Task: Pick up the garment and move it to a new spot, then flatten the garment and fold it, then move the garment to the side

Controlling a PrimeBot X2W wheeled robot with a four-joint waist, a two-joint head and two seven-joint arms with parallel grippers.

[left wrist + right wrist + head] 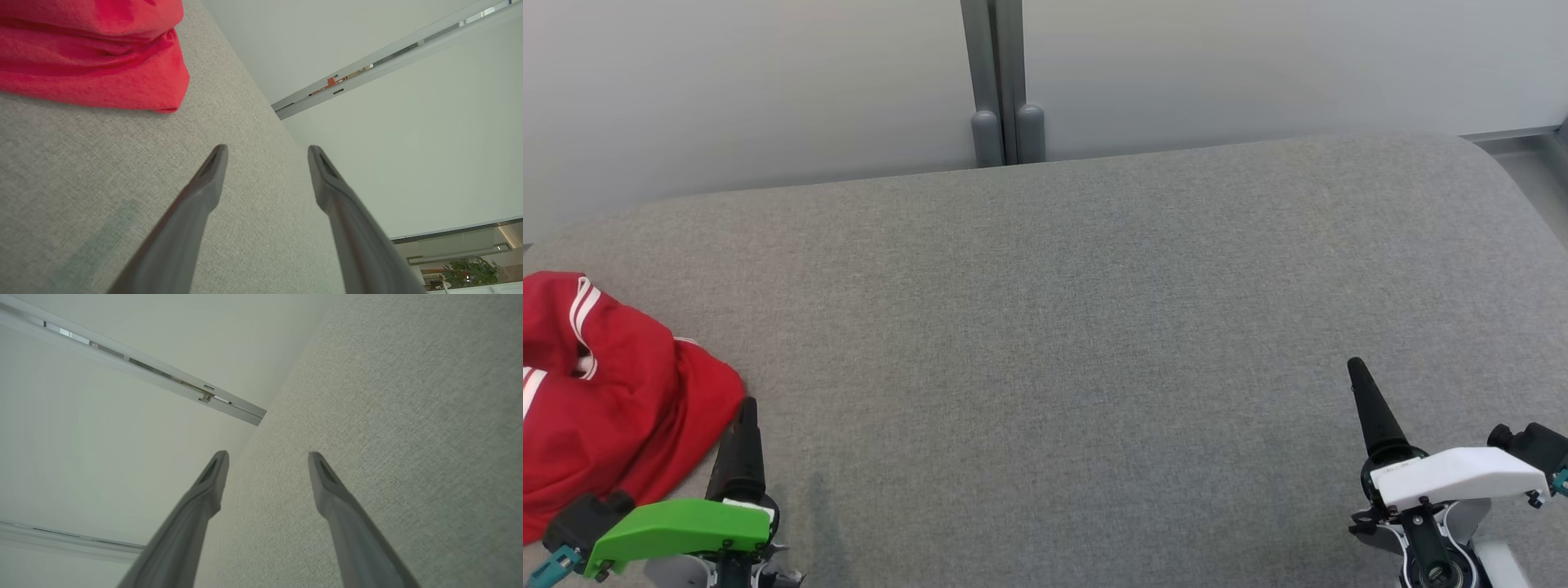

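The garment (605, 392) is red with white stripes and lies crumpled at the left edge of the grey padded surface (1054, 327). My left gripper (745, 408), with its green housing, rests just to the right of the garment, close to its hem and apart from it. The left wrist view shows that gripper (267, 149) open and empty, the garment (90, 53) up to its left. My right gripper (1356, 367), with a white housing, sits at the lower right over bare fabric. It stands open (267, 455) with nothing between its fingers.
Pale wall panels rise behind the surface, joined by a grey post (1005, 82) at the middle of the far edge. The surface rounds off at its far right corner (1494, 155), where a metal rail (1519, 135) runs.
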